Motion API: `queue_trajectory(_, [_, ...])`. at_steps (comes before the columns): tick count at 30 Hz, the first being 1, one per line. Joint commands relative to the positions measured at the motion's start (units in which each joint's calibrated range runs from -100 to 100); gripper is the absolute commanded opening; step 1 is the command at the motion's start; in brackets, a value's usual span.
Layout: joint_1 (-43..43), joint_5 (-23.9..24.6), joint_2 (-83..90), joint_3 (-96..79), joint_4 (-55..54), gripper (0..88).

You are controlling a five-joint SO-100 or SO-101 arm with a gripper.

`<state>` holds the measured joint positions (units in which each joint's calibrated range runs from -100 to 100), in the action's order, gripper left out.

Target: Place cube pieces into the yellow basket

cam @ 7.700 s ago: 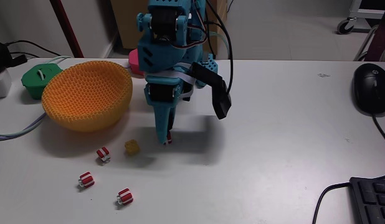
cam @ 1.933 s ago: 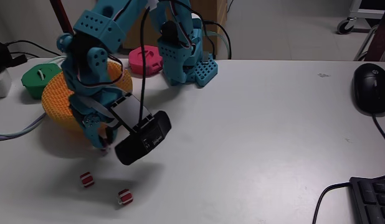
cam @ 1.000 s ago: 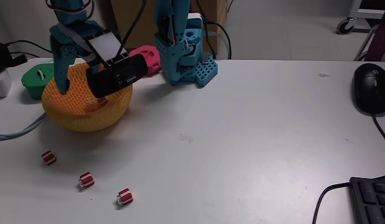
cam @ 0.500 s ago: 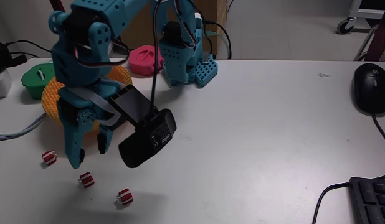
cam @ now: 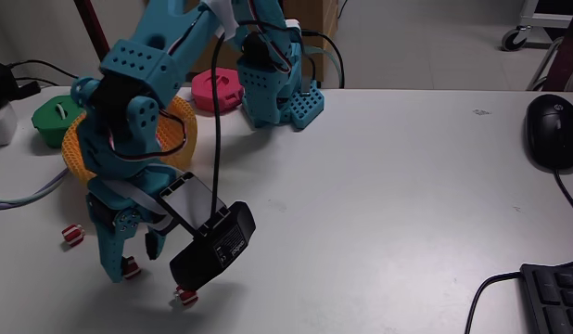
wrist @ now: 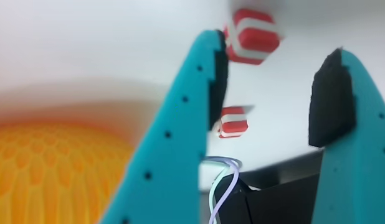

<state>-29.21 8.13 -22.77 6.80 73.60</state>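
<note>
My gripper (cam: 129, 263) hangs low over the table's front left, open, its teal fingers standing either side of a red-and-white cube piece (cam: 132, 270). In the wrist view the gripper (wrist: 273, 50) is open, with one cube piece (wrist: 251, 36) just off the fingertips and a second cube piece (wrist: 233, 121) showing in the gap between the fingers. Another cube piece (cam: 73, 234) lies to the left, and one (cam: 184, 295) peeks out under the black wrist camera. The yellow basket (cam: 78, 153) stands behind the arm, blurred at the lower left of the wrist view (wrist: 49, 162).
A green disc (cam: 55, 116) and a pink disc (cam: 217, 88) sit at the back beside the basket. The arm's base (cam: 277, 93) is at the back centre. A black mouse (cam: 553, 130) and keyboard (cam: 555, 297) lie far right. Cables trail off the left edge.
The arm swung from over the basket down to the front left. In the last half second the gripper dropped lower, so its open fingers now straddle the middle cube piece.
</note>
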Motion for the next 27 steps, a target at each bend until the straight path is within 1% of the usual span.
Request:
queue_trajectory(1, [-1.0,-0.3,-0.6,3.3,-0.8,22.4])
queue_trajectory(4, [-1.4,-0.5,-1.9,3.3,-1.1,22.2])
queue_trajectory(6, [-1.6,-0.6,-2.7,3.2,-1.6,19.5])
queue_trajectory(10, [-2.8,-1.2,-3.2,3.0,-2.9,4.7])
queue_trajectory(12, [-3.2,-1.6,-3.1,3.4,-3.0,0.0])
queue_trajectory(15, [-4.4,-1.8,0.0,3.6,-2.1,0.0])
queue_trajectory(17, [-5.8,-2.1,5.0,3.6,-0.4,0.0])
queue_trajectory(20, [-9.7,-2.7,15.8,3.3,5.9,0.0])
queue_trajectory(23, [-15.2,-4.0,28.4,-3.5,11.1,0.0])
queue_trajectory(27, [-22.8,-6.3,41.5,-15.7,14.7,0.0])
